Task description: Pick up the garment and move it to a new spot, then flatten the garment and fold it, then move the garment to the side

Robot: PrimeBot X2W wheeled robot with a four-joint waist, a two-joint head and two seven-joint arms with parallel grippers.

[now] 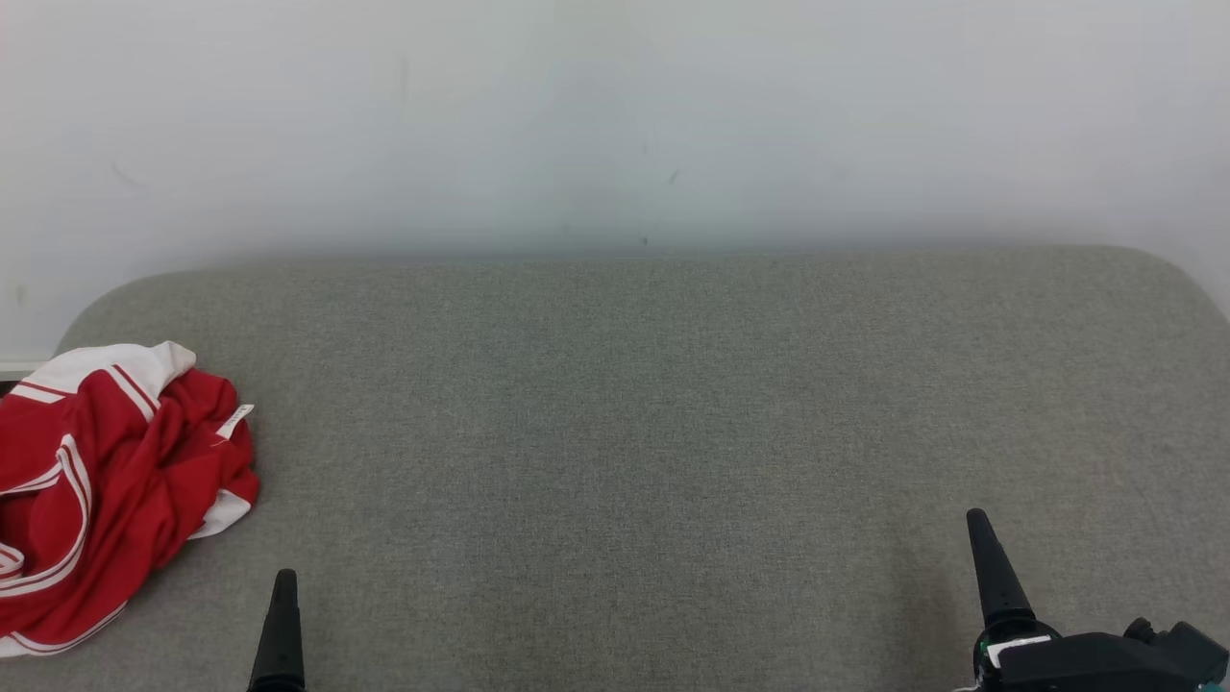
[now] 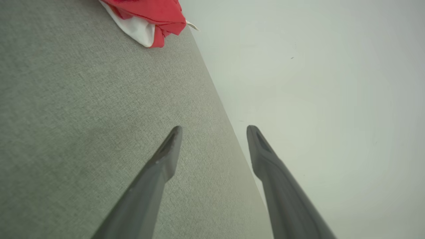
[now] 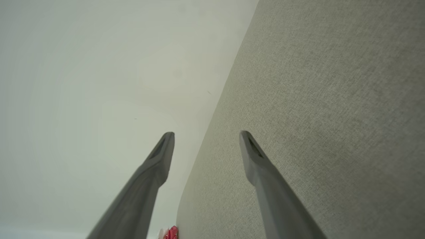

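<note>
The garment [image 1: 106, 490] is a crumpled red top with white trim and stripes, lying at the left edge of the grey fabric surface [image 1: 673, 404]. The left wrist view shows the garment [image 2: 156, 13] at its top, well beyond my left gripper [image 2: 214, 127], which is open and holds nothing. In the head view one dark left finger [image 1: 281, 625] rises at the bottom, just right of the cloth and apart from it. My right gripper [image 3: 206, 133] is open and holds nothing at the lower right, far from the garment [image 3: 172, 233]. One of its fingers [image 1: 995, 567] points up in the head view.
A plain white wall [image 1: 615, 115] stands right behind the grey surface, whose far corners are rounded. A wide stretch of bare fabric lies between the two grippers and out to the right.
</note>
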